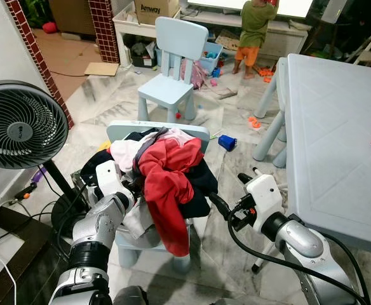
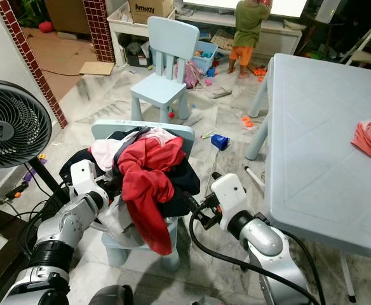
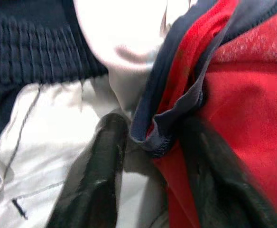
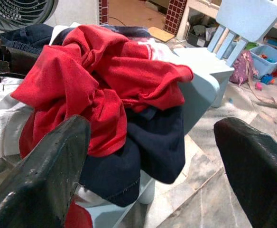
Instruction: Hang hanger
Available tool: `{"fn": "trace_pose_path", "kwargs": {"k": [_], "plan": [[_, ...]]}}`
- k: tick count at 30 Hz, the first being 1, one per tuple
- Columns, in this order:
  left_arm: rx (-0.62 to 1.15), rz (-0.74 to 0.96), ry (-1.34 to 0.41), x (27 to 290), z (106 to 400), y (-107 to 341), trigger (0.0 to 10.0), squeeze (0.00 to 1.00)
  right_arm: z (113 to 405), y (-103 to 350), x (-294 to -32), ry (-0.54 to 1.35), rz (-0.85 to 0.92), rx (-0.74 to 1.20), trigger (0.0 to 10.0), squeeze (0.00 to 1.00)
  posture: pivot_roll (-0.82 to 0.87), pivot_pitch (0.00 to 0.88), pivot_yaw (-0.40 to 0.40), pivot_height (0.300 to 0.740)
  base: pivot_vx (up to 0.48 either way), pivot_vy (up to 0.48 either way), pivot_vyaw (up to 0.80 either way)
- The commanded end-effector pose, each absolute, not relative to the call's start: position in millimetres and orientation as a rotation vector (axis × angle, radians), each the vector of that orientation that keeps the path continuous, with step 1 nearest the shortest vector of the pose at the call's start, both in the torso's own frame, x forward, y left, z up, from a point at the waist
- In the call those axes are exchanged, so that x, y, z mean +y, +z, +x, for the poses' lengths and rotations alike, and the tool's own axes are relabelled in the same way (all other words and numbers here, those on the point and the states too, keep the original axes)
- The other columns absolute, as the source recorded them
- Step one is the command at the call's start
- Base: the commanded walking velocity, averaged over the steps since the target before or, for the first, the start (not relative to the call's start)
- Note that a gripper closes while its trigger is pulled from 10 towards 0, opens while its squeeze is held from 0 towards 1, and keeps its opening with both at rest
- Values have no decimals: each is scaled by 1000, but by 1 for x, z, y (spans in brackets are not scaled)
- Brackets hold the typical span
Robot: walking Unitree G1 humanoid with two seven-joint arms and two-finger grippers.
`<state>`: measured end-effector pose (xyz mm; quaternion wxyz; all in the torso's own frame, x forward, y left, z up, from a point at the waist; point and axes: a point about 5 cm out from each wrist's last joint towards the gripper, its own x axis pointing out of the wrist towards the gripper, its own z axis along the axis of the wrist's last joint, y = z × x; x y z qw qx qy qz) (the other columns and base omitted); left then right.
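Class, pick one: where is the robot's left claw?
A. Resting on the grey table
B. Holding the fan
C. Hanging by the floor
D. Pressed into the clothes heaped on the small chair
D: the left claw is pushed into the clothes pile on the near blue chair.

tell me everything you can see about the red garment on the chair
The red garment is soft, matte knit fabric with a dark navy trimmed edge. It lies crumpled on top of a pile of clothes heaped on a light blue chair, one end drooping over the seat's front. Dark navy cloth and a white piece lie beneath and beside it. The left gripper is pressed into the pile, its fingers astride the trimmed edge. The right gripper hangs open beside it, not touching.
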<state>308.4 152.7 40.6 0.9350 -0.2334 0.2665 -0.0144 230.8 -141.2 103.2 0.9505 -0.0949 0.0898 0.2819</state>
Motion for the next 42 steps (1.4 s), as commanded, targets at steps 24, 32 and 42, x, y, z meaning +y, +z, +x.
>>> {"fn": "trace_pose_path", "kwargs": {"k": [24, 32, 42], "plan": [[470, -422, 53, 171, 314, 43, 0, 0, 233, 107, -132, 602, -230, 152, 10000, 0, -55, 42, -24, 740, 0, 0, 0], [373, -363, 117, 175, 293, 61, 10000, 1000, 231, 106, -133, 603, -237, 149, 10000, 0, -44, 51, -26, 740, 0, 0, 0], [512, -487, 106, 156, 263, 55, 10000, 1000, 234, 106, -126, 632, -249, 136, 10000, 0, -26, 51, -34, 740, 0, 0, 0]]}}
